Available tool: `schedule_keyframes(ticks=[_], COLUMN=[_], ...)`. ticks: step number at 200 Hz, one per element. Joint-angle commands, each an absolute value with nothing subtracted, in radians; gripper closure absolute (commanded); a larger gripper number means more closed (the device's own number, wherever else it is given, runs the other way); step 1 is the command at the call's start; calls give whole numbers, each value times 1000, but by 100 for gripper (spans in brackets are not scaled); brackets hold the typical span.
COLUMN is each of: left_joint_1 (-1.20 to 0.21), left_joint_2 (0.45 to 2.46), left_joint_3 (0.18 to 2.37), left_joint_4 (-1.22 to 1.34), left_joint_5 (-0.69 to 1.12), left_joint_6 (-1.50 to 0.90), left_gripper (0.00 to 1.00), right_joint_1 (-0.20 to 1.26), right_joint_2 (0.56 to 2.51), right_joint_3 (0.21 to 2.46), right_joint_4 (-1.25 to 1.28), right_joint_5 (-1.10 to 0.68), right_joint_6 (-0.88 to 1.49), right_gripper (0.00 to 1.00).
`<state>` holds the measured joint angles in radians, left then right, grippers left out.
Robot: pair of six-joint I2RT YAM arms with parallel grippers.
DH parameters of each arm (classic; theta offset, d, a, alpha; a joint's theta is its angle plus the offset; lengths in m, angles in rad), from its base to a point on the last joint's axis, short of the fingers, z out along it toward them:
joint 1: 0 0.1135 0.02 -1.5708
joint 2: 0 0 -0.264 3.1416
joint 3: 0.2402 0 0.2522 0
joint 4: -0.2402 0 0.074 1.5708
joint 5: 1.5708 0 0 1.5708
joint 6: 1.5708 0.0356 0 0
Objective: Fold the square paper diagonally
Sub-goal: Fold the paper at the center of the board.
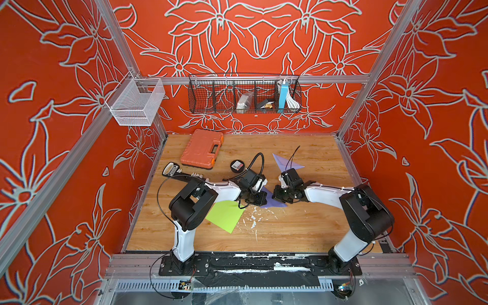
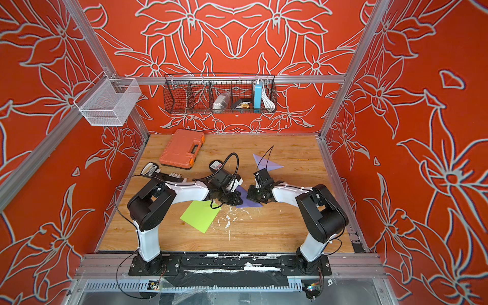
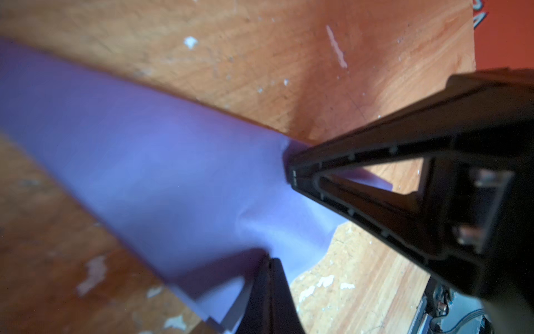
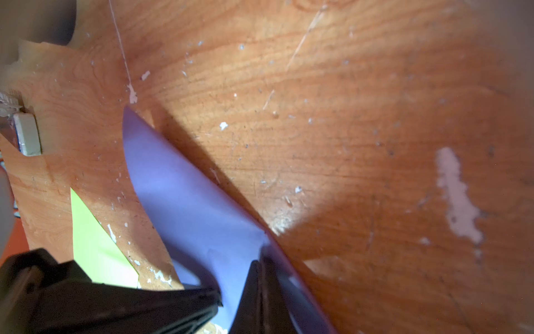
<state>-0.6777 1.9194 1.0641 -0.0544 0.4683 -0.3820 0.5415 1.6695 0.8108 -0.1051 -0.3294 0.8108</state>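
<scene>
The left claw (image 3: 270, 271) and right claw (image 4: 261, 266) each pinched the purple square paper (image 1: 274, 202) mid-frame on the wooden counter (image 1: 303, 224).

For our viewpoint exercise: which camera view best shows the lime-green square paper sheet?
The top views: both show the lime-green square paper sheet nearly whole, flat on the wooden table. The right wrist view catches only a triangular sliver; the left wrist view shows none.
</scene>
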Motion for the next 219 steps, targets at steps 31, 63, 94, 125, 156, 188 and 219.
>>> schedule_keyframes(ticks=[31,63,94,125,156,188,219], left_joint_1=[-709,-717,-718,-716,-716,-697,-668], left_joint_2=[1954,1982,1975,1906,1771,1685,1680], left_joint_3=[1076,1090,1077,1056,977,961,1040], left_joint_4=[-105,-97,-51,-22,31,-17,-138], left_joint_5=[471,485,533,523,465,387,315], left_joint_6=[-390,-394,-409,-419,-467,-513,-511], left_gripper=[100,100,100,100,97,96,97], right_joint_1=[548,546,546,547,547,547,548], right_joint_2=[1753,1777,1781,1758,1762,1776,1764], right_joint_3=[842,838,857,853,872,882,886], right_joint_4=[-143,-93,-119,-132,-157,-166,-178], right_joint_5=[-336,-387,-394,-396,-405,-419,-427], right_joint_6=[797,820,790,764,723,694,670], right_gripper=[100,100,100,100,100,100,100])
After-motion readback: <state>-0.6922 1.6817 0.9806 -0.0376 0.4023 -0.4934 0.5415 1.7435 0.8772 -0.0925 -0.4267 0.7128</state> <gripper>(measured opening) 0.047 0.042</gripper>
